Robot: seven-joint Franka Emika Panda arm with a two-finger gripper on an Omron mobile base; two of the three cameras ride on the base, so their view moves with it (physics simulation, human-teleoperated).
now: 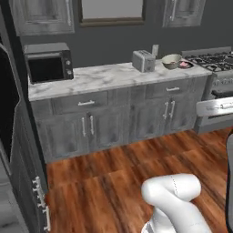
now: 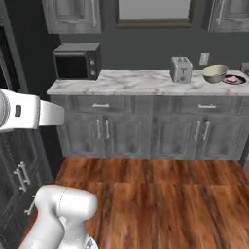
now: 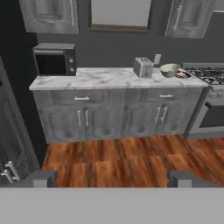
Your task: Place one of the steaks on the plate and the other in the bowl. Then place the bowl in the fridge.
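One steak [image 3: 180,75] blurred on plate [image 3: 184,76] beside bowl [image 3: 169,70]; fingers [image 3: 112,178] apart, empty.

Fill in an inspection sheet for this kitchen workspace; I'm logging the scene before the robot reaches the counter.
Surface: marble counter over grey cabinets, across a wooden floor from the robot.
Job's things: bowl and plate side by side at the counter's right end, by the stove; something pink lies on the plate, too small to name; bowl's contents cannot be told. Dark fridge at the left.
Clutter: microwave at the left end, toaster left of the bowl.
Grippers: gripper open, holding nothing, far from the counter.
Cables: nothing seen.
Surroundings: stove at the right, wall cabinets and a window above.
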